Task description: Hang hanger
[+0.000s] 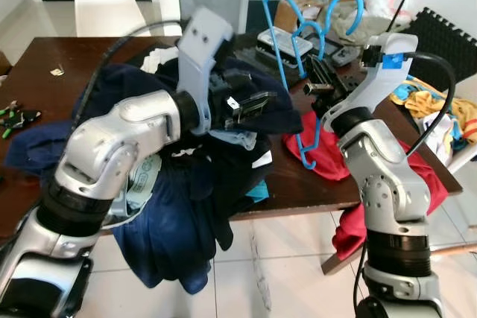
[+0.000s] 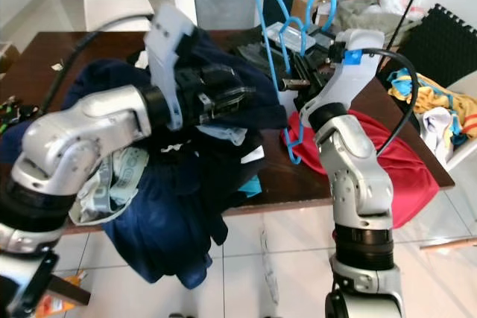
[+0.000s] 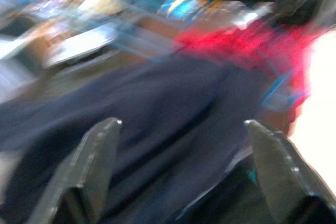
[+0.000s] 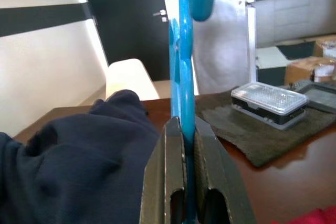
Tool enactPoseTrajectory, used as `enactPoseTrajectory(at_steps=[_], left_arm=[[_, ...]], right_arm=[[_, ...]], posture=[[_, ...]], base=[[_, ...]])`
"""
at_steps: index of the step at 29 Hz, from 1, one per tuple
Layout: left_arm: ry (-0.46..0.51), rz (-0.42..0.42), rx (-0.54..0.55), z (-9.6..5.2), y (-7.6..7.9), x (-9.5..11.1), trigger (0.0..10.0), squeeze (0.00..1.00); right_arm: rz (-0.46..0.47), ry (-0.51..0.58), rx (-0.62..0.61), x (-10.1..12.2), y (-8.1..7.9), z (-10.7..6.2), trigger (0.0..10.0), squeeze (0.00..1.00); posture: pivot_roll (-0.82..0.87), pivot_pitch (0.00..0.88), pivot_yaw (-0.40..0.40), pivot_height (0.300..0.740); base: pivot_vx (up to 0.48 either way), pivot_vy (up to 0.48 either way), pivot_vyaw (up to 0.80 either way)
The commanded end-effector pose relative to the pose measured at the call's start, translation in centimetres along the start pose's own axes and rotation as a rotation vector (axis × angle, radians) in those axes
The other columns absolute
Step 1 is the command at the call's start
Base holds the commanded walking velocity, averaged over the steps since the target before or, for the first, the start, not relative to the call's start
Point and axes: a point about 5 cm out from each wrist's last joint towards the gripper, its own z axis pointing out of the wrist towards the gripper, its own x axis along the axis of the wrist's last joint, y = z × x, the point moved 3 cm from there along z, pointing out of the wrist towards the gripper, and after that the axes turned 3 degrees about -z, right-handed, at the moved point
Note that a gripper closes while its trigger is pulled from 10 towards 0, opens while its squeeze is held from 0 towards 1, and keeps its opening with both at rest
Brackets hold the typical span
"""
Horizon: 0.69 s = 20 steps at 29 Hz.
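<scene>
A blue plastic hanger (image 1: pixel 302 72) stands upright over the right half of the wooden table (image 1: pixel 67 53), its hook curling at the top. My right gripper (image 1: pixel 322 86) is shut on its frame; in the right wrist view the black fingers (image 4: pixel 168 182) clamp the blue hanger (image 4: pixel 184 77). My left gripper (image 1: pixel 257 103) is open and hovers over a heap of dark navy clothes (image 1: pixel 186 176) that spills off the table's front edge. The left wrist view is blurred, with spread fingertips (image 3: pixel 100 145) above navy cloth (image 3: pixel 157 129).
A red garment (image 1: pixel 339 154) lies under the hanger and hangs off the table's right front. Clear plastic boxes (image 1: pixel 283 42) and cardboard boxes sit behind. A white chair (image 1: pixel 108 1) stands beyond the table. Colourful clothes (image 1: pixel 440 109) lie far right.
</scene>
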Motion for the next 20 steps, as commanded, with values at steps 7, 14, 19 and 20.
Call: enactPoseTrajectory(at_steps=[7,14,19,20], left_arm=[[-0.279,0.207,0.123,-3.0,-1.0,-2.0,10.0,1.0],[-0.438,0.219,0.255,-4.5,-1.5,-5.7,10.0,0.0],[-0.425,0.222,0.279,-4.1,-1.6,-6.3,10.0,0.0],[-0.399,0.214,0.287,-3.3,-1.5,-6.9,10.0,0.0]], right_arm=[[0.009,-0.005,0.011,-0.3,0.0,-0.3,10.0,0.0],[0.027,-0.006,0.038,-0.5,-0.5,0.5,10.0,0.0],[0.03,-0.004,0.043,-0.5,-0.6,0.6,10.0,0.0],[0.032,-0.002,0.045,-0.5,-0.7,0.7,10.0,0.0]], posture=[[0.16,0.182,-0.022,0.74],[0.18,0.183,-0.043,0.74],[0.18,0.185,-0.042,0.74],[0.18,0.183,-0.035,0.74]], base=[[0.0,0.0,0.0],[0.0,0.0,0.0],[0.0,0.0,0.0],[0.0,0.0,0.0]])
